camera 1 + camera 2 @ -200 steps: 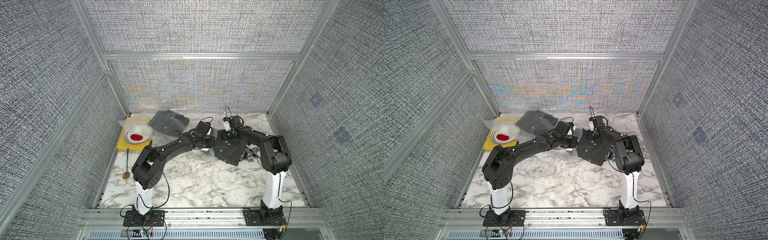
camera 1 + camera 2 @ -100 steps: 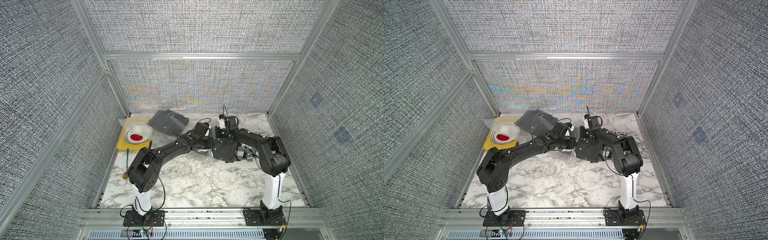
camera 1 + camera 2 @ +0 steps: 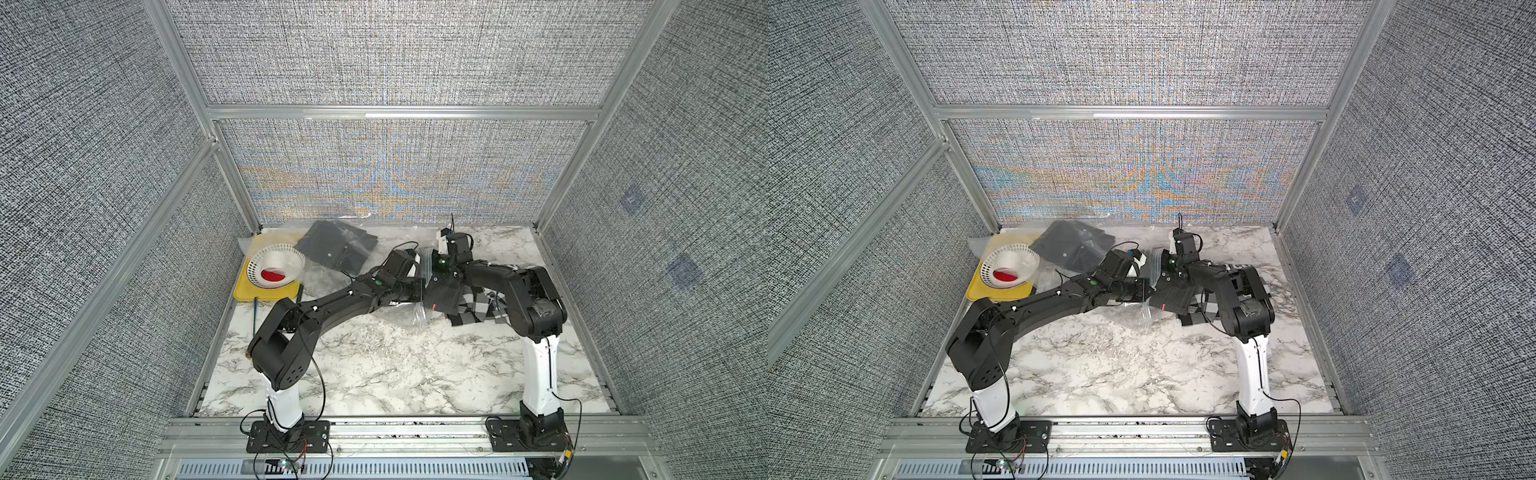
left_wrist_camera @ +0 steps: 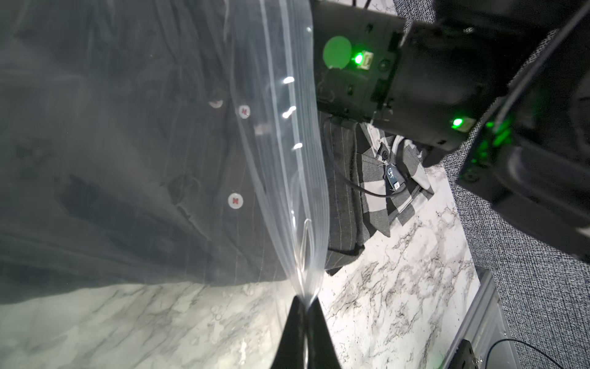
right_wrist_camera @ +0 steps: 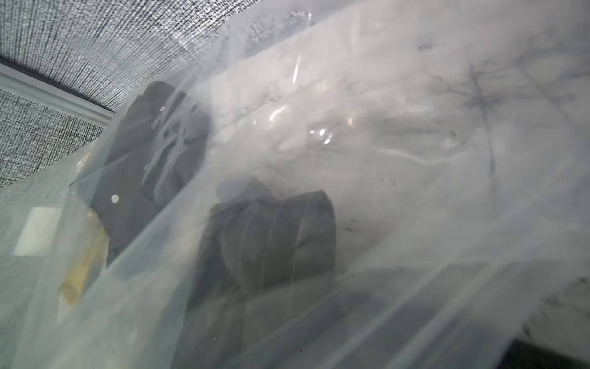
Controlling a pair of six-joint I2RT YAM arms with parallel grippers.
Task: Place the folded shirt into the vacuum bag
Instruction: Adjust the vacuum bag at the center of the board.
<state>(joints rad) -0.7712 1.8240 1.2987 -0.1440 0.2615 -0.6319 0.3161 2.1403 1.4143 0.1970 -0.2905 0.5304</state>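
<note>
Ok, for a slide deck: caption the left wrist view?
Left gripper pinches the edge of the vacuum bag, a dark buttoned shirt seen through its clear plastic.

left arm and right arm reach inward, wrists close; left fingers pressed together.

Clear bag — dark pinstriped shirt
</note>
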